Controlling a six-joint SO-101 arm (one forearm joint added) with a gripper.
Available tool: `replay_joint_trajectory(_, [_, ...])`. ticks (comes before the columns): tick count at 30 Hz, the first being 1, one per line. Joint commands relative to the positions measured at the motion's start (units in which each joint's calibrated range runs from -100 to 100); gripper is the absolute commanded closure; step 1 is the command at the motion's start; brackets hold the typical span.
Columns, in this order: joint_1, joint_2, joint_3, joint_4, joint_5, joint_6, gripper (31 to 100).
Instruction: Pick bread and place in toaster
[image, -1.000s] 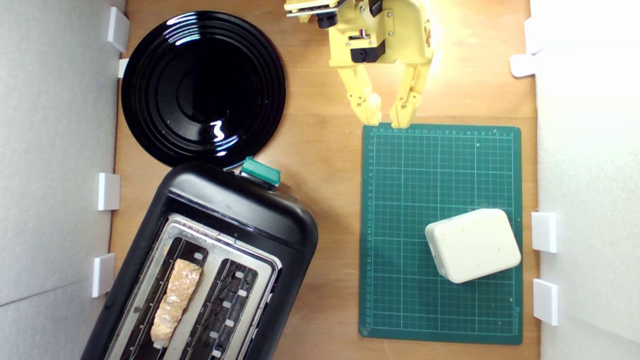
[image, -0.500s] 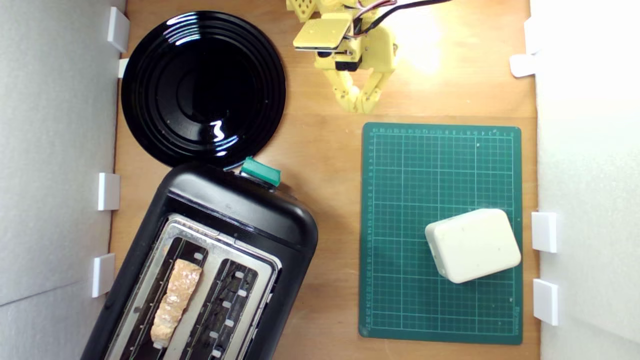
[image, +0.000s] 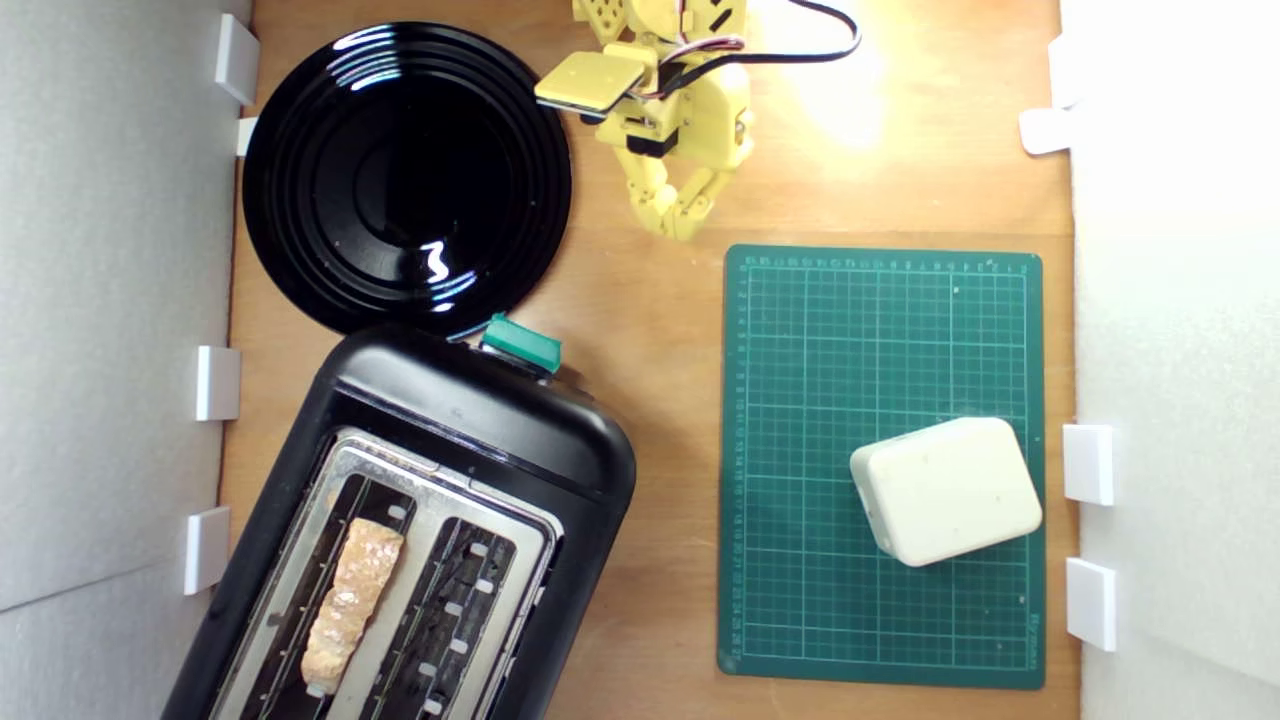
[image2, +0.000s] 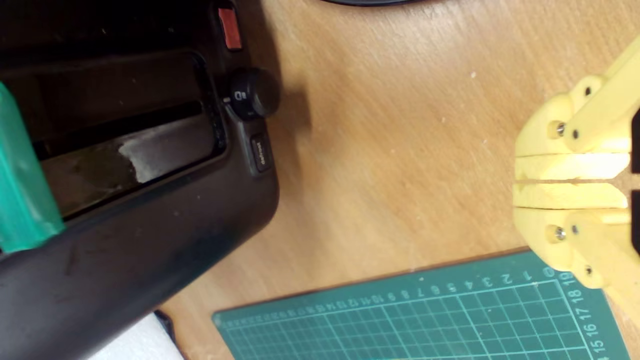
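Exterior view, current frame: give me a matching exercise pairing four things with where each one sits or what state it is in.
Things:
1. rustic tan-crusted bread slice
2. cream rounded plastic box
3. yellow gripper
4. round glossy black plate

Places or states:
A. on the green gridded cutting mat
B. shut and empty, over bare wood
C. standing in a slot of the black two-slot toaster
D. nothing on it, beside the toaster's green lever knob

Pairs: 1-C, 2-A, 3-B, 4-D

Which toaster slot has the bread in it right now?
The slot nearer the exterior view's left of the toaster holds the bread, standing on edge. The slot beside it, toward that view's right, shows only dark wire guides.
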Motion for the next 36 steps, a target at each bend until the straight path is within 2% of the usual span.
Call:
replay_joint_trajectory(1, [-0.1, -1.4, 0.9, 0.1, -1.1, -1.4, 98.4])
replay_joint_trajectory(17, [-0.7, -1.5, 1.0, -0.2, 1.0, -6.8, 99.5])
replay_joint_trajectory(25, [-0.8, -1.5, 1.0, 0.2, 0.9, -16.5, 99.5])
replay_joint_trajectory(36, [-0.7, -1.4, 0.9, 0.4, 0.9, -17.2, 99.5])
